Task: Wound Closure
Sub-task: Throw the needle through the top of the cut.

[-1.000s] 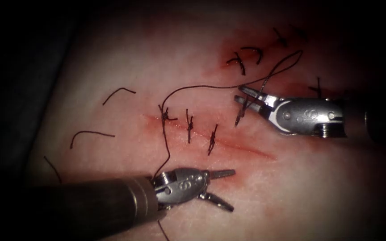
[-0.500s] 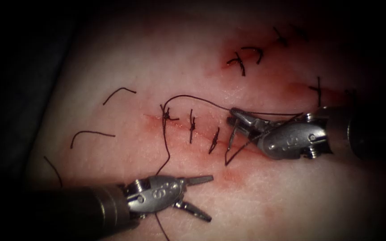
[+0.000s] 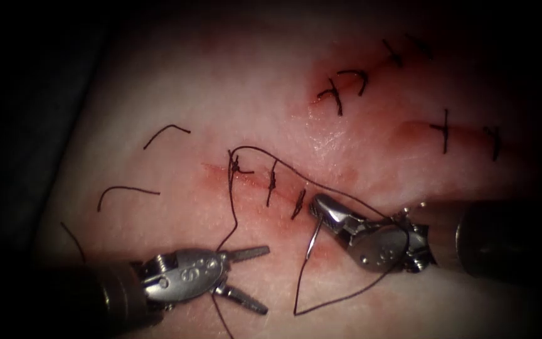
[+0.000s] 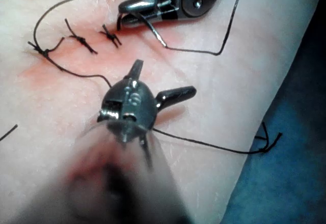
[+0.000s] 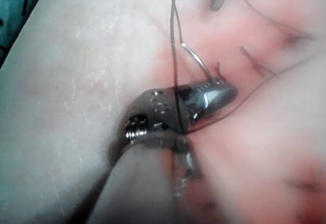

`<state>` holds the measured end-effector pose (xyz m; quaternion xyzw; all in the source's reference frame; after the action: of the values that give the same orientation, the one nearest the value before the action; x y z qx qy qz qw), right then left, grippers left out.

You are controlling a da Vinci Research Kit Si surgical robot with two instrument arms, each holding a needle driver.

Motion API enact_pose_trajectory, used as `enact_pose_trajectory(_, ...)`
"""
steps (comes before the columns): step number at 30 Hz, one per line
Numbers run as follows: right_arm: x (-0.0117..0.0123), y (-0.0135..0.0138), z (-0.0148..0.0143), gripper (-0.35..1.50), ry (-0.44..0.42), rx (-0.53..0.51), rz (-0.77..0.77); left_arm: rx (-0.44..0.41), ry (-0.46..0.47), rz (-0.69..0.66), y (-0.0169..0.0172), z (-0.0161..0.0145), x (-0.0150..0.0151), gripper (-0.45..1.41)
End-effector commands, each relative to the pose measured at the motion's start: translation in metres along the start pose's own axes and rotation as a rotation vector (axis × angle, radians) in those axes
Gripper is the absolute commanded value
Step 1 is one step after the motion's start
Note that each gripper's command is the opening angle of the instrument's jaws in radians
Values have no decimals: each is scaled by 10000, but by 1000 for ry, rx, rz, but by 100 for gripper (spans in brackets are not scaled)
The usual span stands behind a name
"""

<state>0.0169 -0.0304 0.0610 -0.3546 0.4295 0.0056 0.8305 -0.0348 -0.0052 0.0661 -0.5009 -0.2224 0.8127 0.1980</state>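
The right silver two-jawed pincer grips the thin curved steel needle near its point, its blunt end hanging above the pale pink tissue beside the red cut, while the left silver pincer gapes empty.

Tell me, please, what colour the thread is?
The thread is dark, near black; the endoscope view shows it best.
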Motion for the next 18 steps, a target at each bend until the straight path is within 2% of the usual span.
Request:
enact_pose_trajectory(1, -2, -11, 6, -35, -4, -2, 1, -1, -1, -1, 0, 9, -4, 58)
enact_pose_trajectory(8, -12, -19, 9, -35, -31, 5, 34, 3, -2, -3, 0, 9, -4, 58)
enact_pose_trajectory(18, -49, -43, 14, -35, -122, 78, 120, 9, -4, -6, 0, 10, -4, 56)
